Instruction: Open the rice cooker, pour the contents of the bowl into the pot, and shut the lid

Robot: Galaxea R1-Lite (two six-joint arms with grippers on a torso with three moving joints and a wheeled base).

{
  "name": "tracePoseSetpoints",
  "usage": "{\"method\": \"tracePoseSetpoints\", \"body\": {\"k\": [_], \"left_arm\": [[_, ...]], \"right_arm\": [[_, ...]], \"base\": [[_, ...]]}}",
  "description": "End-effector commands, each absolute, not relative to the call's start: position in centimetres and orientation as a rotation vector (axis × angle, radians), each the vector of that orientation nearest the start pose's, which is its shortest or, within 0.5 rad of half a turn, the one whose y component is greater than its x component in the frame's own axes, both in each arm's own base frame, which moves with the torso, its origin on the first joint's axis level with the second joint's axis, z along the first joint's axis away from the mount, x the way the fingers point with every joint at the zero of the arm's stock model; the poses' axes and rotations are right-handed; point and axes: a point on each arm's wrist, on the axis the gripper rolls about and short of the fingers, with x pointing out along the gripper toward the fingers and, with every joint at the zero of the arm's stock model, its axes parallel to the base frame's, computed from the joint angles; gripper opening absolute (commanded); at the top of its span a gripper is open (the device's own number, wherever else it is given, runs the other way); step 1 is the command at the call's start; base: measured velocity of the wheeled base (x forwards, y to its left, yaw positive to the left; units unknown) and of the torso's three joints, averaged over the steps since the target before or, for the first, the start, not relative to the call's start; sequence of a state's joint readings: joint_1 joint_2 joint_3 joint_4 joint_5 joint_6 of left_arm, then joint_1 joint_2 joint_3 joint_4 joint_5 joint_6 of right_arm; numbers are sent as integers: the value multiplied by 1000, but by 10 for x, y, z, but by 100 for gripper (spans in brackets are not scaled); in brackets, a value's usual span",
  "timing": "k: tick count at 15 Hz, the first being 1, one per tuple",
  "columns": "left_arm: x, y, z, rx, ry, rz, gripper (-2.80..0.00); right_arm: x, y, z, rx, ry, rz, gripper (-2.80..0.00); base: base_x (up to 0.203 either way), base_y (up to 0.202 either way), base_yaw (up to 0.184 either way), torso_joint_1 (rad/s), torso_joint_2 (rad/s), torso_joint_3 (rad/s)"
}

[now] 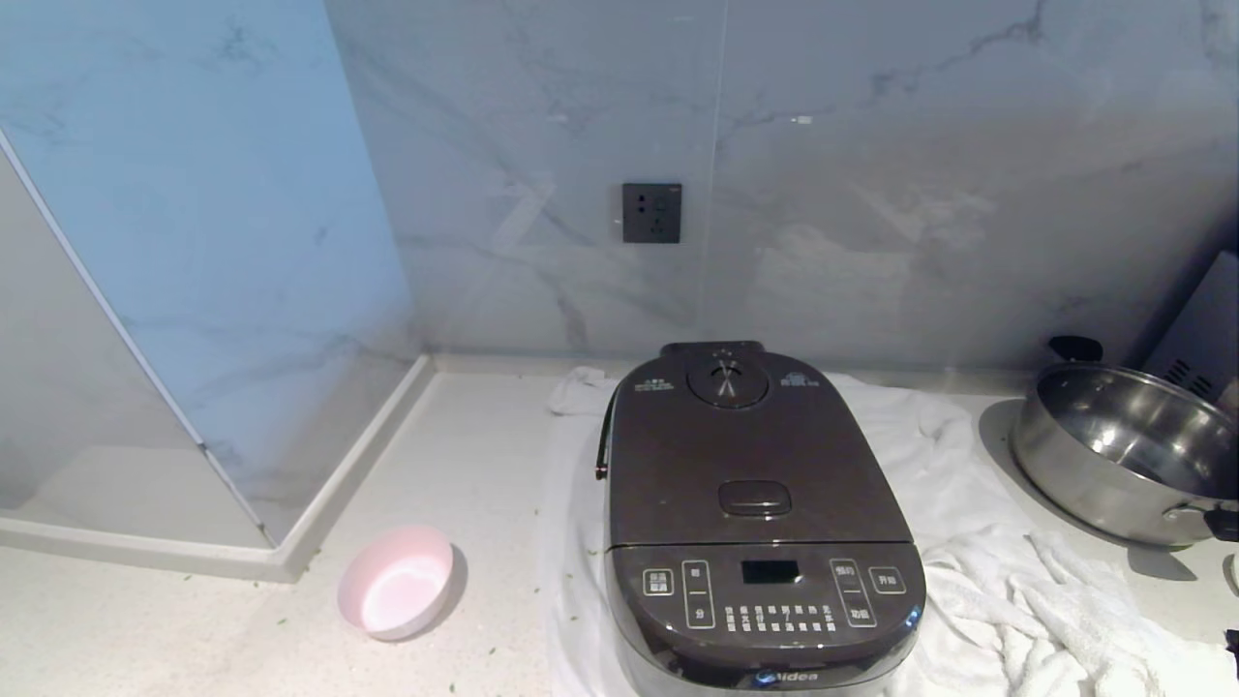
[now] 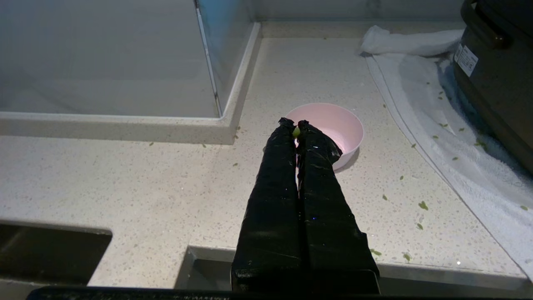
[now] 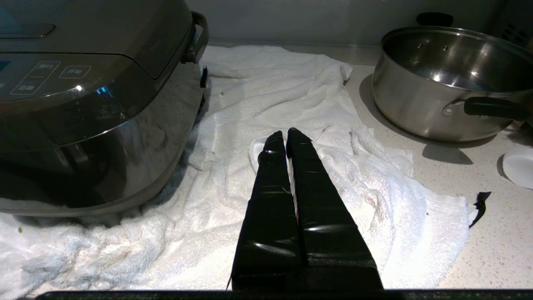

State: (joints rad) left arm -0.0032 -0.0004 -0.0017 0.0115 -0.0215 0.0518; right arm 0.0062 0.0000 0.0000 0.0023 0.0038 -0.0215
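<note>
Neither arm is seen from the head camera. The rice cooker (image 1: 760, 523) is seen there on a white towel (image 1: 978, 581) on the counter (image 1: 465, 455), its lid (image 1: 755, 455) down and flush, so the pot is hidden. The bowl (image 1: 397, 581) is seen standing upright on the bare counter, well left of the cooker; its inside looks empty, though glare makes this uncertain.

Only the left wrist camera shows the left end effector (image 2: 296, 125): fingers pressed together, with one small green bit caught at the tips and nothing else held. The bowl (image 2: 333, 127) lies just beyond and partly behind the fingertips; contact cannot be told. Green bits (image 2: 422, 205) are scattered on the counter and towel to the cooker side of the end effector, far plainer here than from the head.

Only the right wrist camera shows the right end effector (image 3: 285, 135): fingers closed, nothing gripped, held over the towel between the cooker and a steel pan (image 3: 449, 79). A white round object (image 3: 518, 166) is noted at the frame edge near the pan.
</note>
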Motion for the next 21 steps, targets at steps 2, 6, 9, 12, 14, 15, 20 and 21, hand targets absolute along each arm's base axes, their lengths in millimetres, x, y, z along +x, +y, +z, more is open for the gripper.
{"method": "tracePoseSetpoints", "body": {"k": [2,6,9,12,14,15,20,21], "left_arm": [[-23,0,75,52,10,-25,-280],[-23,0,75,51,10,-25,-280],[-23,0,75,51,12,-25,-280],[-23,0,75,51,11,-25,-280],[-23,0,75,51,12,-25,-280],[-23,0,75,51,12,-25,-280],[-23,0,75,47,10,-23,-280],[-23,0,75,47,12,-23,-280]], "right_arm": [[-23,0,75,-21,1,11,-280],[-23,0,75,-20,2,11,-280],[-23,0,75,-15,3,10,-280],[-23,0,75,-12,3,11,-280],[-23,0,75,-12,3,10,-280],[-23,0,75,-12,3,9,-280],[-23,0,75,-11,3,9,-280],[-23,0,75,-11,3,8,-280]], "base": [[0,0,0,0,0,0],[0,0,0,0,0,0],[0,0,0,0,0,0],[0,0,0,0,0,0],[0,0,0,0,0,0],[0,0,0,0,0,0],[0,0,0,0,0,0],[0,0,0,0,0,0]]}}
